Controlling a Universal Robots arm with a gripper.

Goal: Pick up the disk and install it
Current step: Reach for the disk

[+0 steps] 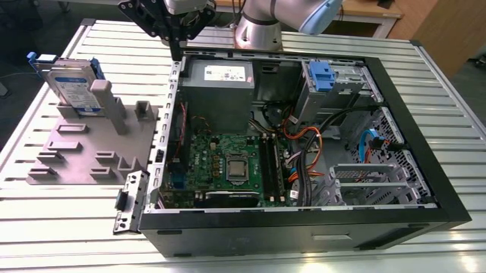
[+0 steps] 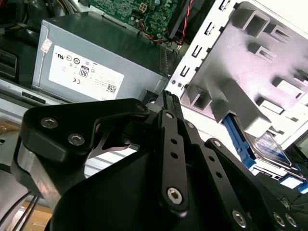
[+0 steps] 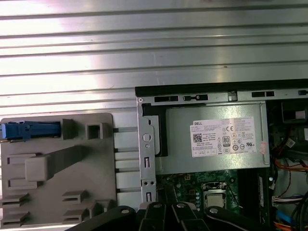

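Exterior view: the gripper (image 1: 176,54) hangs over the far edge of the open computer case (image 1: 448,210), just above the grey power supply (image 1: 220,85). Its jaws are pinched narrow and hold nothing. The disk (image 1: 72,85) is out on the worktop (image 1: 61,227), standing on edge in a grey holder (image 1: 76,159), well apart from the gripper at roughly eight o'clock. The first wrist view shows the disk (image 3: 29,131) as a thin blue strip, edge-up, so I judge its flat faces vertical. Nothing has been picked up yet.
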